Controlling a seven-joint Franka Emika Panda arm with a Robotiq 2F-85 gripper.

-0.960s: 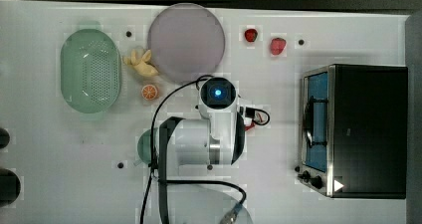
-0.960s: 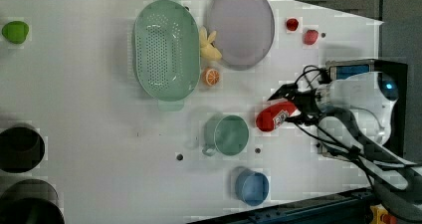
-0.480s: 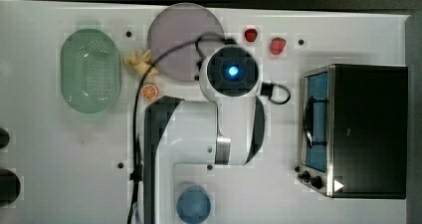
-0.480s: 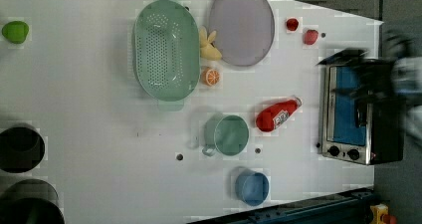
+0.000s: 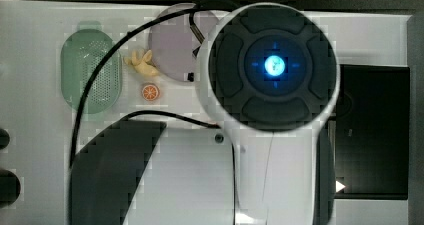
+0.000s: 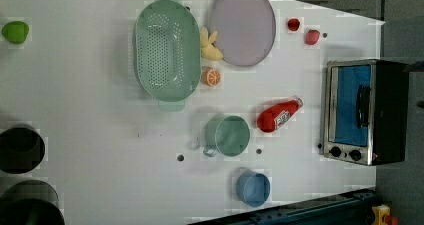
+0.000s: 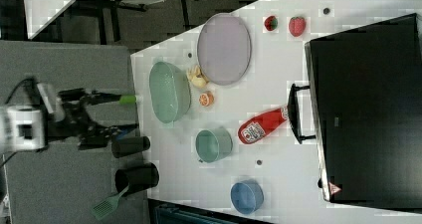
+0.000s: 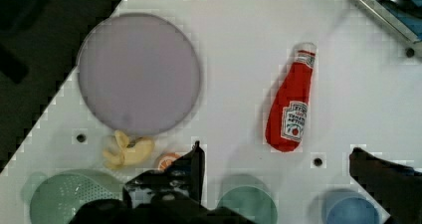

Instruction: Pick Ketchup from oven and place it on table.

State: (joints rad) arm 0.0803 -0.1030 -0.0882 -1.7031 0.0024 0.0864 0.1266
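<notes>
The ketchup (image 6: 278, 116) is a red squeeze bottle with a white cap. It lies on its side on the white table (image 6: 90, 95), its cap pointing at the oven (image 6: 365, 112). The oven's blue glass door is closed. The bottle also shows in the right view (image 7: 261, 125) and the wrist view (image 8: 291, 109). My gripper (image 8: 278, 184) is open and holds nothing, with its dark fingertips (image 8: 189, 167) spread wide. It hangs high above the table, well apart from the bottle. In the top view the arm's wrist (image 5: 272, 65) covers the bottle.
A teal cup (image 6: 227, 135) stands close to the bottle's base, with a blue bowl (image 6: 253, 187) beyond it. A green colander (image 6: 167, 57), purple plate (image 6: 243, 25), bananas (image 6: 210, 45), orange half (image 6: 212, 76) and two strawberries (image 6: 303, 31) lie further off. Black cups (image 6: 20, 150) stand at the left view's left edge.
A second ago my open gripper was at the ketchup on the table. The arm has since lifted up and away, out of the left view; the bottle lies where it was.
</notes>
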